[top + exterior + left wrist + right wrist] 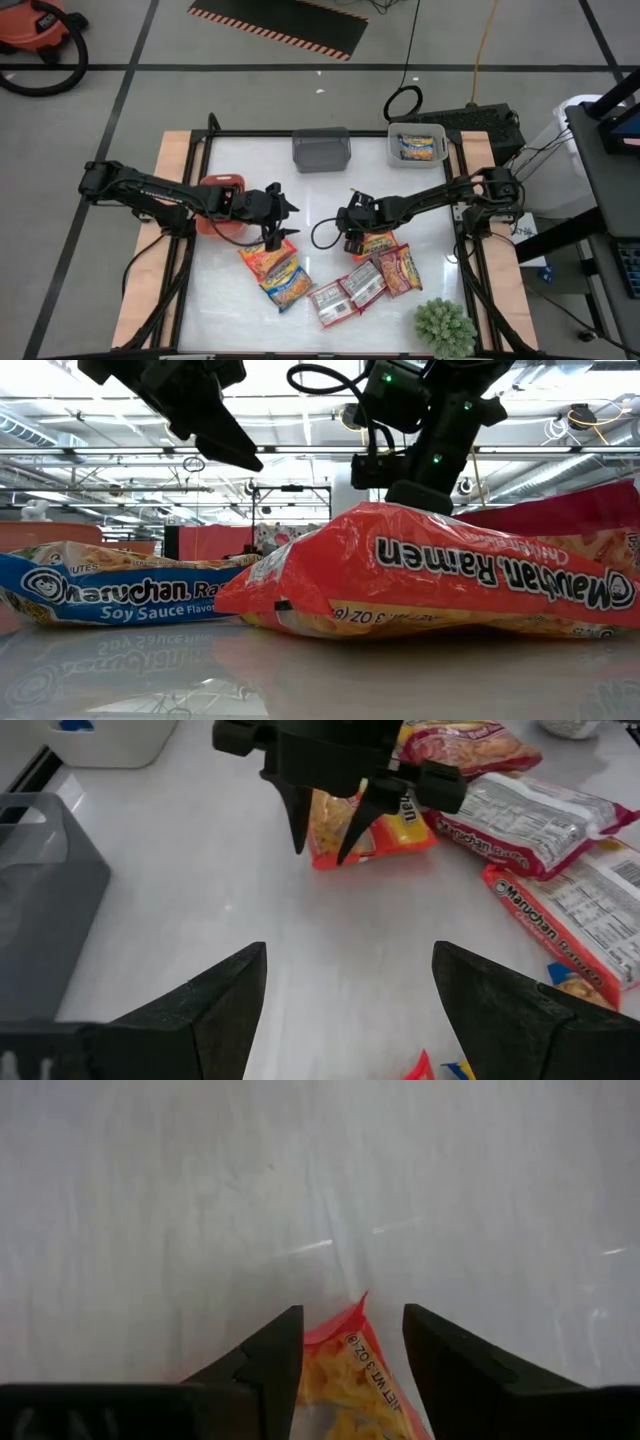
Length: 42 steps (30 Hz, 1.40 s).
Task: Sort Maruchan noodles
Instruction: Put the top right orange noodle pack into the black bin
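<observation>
My left pincer [283,222] hangs spread wide over the tabletop [320,195], nothing in it. From above, my right pincer [352,238] hides its tips; its wrist camera shows them parted around the red-trimmed noodle packet [350,1380], corner between, lying on the tabletop.

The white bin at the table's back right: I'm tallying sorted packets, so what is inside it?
The white plastic bin holds one blue-and-yellow ramen packet lying flat. Whether another lies beneath is covered from view.
</observation>
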Each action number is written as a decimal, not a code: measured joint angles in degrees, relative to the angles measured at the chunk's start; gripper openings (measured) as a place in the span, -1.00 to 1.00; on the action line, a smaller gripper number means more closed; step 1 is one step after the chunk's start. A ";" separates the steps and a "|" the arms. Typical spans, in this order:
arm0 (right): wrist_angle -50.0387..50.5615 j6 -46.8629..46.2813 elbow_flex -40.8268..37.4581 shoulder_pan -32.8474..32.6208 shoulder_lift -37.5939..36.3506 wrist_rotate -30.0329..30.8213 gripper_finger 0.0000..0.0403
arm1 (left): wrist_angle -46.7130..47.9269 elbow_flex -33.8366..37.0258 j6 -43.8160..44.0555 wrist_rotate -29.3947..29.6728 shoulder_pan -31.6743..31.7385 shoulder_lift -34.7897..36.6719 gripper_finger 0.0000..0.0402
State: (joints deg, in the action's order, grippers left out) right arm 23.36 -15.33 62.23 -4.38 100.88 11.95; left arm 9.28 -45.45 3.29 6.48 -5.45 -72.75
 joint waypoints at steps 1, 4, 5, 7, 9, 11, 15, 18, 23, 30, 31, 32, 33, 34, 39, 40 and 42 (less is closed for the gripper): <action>0.05 0.00 -0.01 0.00 0.00 -0.01 -0.20 | -0.03 0.00 0.17 -0.02 -0.20 -0.01 0.44; 0.53 -0.07 -0.01 0.00 0.00 -0.03 -0.34 | -0.04 0.00 0.52 0.00 -1.27 -0.01 0.44; 0.54 -0.28 -0.01 0.00 0.00 -0.03 -0.40 | -0.09 0.00 0.52 -0.02 -1.63 -0.01 0.44; 0.52 -0.39 -0.01 0.00 0.00 -0.14 -0.51 | -0.14 0.00 0.51 -0.09 -2.35 0.00 0.44; 0.54 -0.30 -0.04 0.04 0.00 -0.18 -0.61 | -0.33 0.00 0.52 -0.23 -2.82 -0.02 0.44; 0.52 -0.07 -0.04 0.20 0.00 -0.20 -0.71 | -0.45 0.00 0.54 -0.19 -3.25 -0.02 0.44; 0.51 0.26 -0.04 0.93 0.00 -0.22 -0.87 | -0.56 0.00 0.55 -0.16 -3.90 -0.01 0.44; -0.16 -0.49 -0.04 1.05 0.00 -0.26 -0.92 | -0.57 0.00 0.51 -0.17 -4.07 0.00 0.44; -1.68 -2.54 -0.05 0.90 -0.01 -1.73 -0.77 | -0.57 0.00 0.08 0.00 -4.04 0.00 0.44; -2.19 -6.46 -3.43 1.09 0.09 -1.59 -0.43 | -3.12 0.02 -2.09 0.02 -3.48 0.00 0.44; -2.70 -6.45 -4.07 1.07 0.09 -1.56 -0.40 | -3.76 0.02 -2.62 0.02 -3.52 -0.02 0.44; -3.33 -6.50 -4.63 1.07 0.05 -1.54 -0.38 | -4.13 0.02 -3.27 0.01 -3.52 0.00 0.44; -3.93 -6.56 -5.16 1.07 -0.01 -1.54 -0.37 | -4.43 0.02 -3.79 -0.02 -3.54 0.00 0.44; -4.27 -6.62 -5.58 1.07 -0.04 -1.54 -0.36 | -4.81 0.02 -4.26 -0.02 -3.54 0.00 0.44; -4.43 -6.41 -6.02 1.05 -0.07 -1.64 -0.50 | -5.44 0.02 -4.72 0.00 -3.52 0.00 0.44; -4.69 -6.12 -6.05 1.05 -0.07 -1.73 -0.56 | -5.37 0.02 -4.87 0.00 -3.52 0.00 0.44; -5.35 -4.94 -6.07 1.05 0.00 -1.78 -0.67 | -5.29 0.02 -4.94 -0.02 -3.52 0.00 0.44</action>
State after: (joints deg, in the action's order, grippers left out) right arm 18.01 -20.28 56.16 -3.33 100.88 10.17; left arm 3.99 -45.43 -1.65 6.46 -8.97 -72.75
